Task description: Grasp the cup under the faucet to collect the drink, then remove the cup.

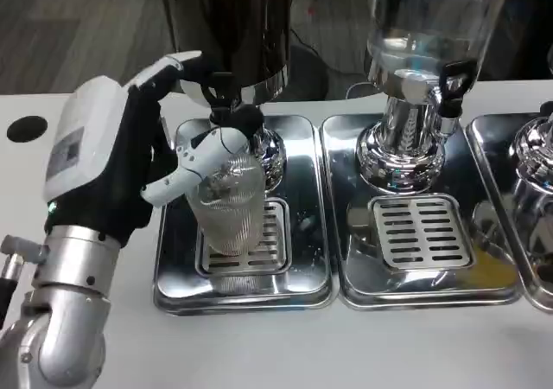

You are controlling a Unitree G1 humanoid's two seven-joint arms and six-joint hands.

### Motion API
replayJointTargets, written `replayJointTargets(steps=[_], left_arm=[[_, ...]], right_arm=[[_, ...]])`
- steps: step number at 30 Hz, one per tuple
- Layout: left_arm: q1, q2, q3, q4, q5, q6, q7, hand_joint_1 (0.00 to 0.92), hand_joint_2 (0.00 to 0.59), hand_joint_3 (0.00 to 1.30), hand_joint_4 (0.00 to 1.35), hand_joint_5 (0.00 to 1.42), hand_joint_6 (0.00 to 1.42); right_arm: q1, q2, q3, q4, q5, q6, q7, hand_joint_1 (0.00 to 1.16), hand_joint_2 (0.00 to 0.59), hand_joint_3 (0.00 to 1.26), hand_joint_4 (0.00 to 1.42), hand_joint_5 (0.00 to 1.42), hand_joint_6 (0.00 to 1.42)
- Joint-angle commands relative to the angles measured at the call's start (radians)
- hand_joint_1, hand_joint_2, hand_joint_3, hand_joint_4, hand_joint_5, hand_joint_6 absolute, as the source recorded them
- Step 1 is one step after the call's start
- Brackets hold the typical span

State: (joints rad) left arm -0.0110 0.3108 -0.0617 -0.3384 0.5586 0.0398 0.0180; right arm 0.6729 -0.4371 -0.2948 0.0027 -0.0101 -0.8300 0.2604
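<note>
Item 1, left hand (130,160): fingers at black faucet handle, above ribbed clear cup (231,206); grip looks partial, so watch for slip or tilt.
Item 2, cup: stands on drip grate (259,238) of steel tray (173,277), under black faucet (223,95).
Item 3, risk: nudge cup off-line and your pour misses; bump dark dispenser (233,26) while lifting and you spill.

White table (285,346) in foreground, grey wood-patterned floor (78,26) behind, dark cable (315,43) trailing across floor, black round hole (27,129) in tabletop at left.

Silver forearm (65,320), white-backed left hand (130,160), white-and-black fingers (186,166).
</note>
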Motion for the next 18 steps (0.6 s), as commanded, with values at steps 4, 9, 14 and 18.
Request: replayJointTargets(steps=[4, 9, 14, 18], left_arm=[[0.011, 0.015, -0.011, -0.016, -0.001, -0.003, -0.038, 0.021, 0.074, 0.44, 0.4, 1.27, 1.39], [0.032, 0.023, -0.014, -0.028, -0.002, -0.006, -0.049, 0.021, 0.074, 0.46, 0.41, 1.29, 1.39], [0.054, 0.03, -0.02, -0.039, 0.003, 0.003, -0.063, 0.021, 0.074, 0.46, 0.42, 1.29, 1.39], [0.072, 0.034, -0.028, -0.037, 0.005, 0.006, -0.068, 0.021, 0.074, 0.46, 0.42, 1.29, 1.4]], right_arm=[[0.003, 0.003, -0.008, -0.017, 0.028, -0.009, 0.008, 0.43, 0.458, 0.17, 0.0, 0.0, 0.0], [0.002, 0.004, -0.004, -0.021, 0.031, -0.004, 0.011, 0.44, 0.458, 0.17, 0.0, 0.0, 0.0], [0.001, 0.004, -0.004, -0.026, 0.044, 0.0, 0.015, 0.44, 0.458, 0.17, 0.0, 0.0, 0.0], [0.001, 0.003, -0.007, -0.03, 0.055, 0.0, 0.019, 0.44, 0.458, 0.16, 0.0, 0.0, 0.0]])
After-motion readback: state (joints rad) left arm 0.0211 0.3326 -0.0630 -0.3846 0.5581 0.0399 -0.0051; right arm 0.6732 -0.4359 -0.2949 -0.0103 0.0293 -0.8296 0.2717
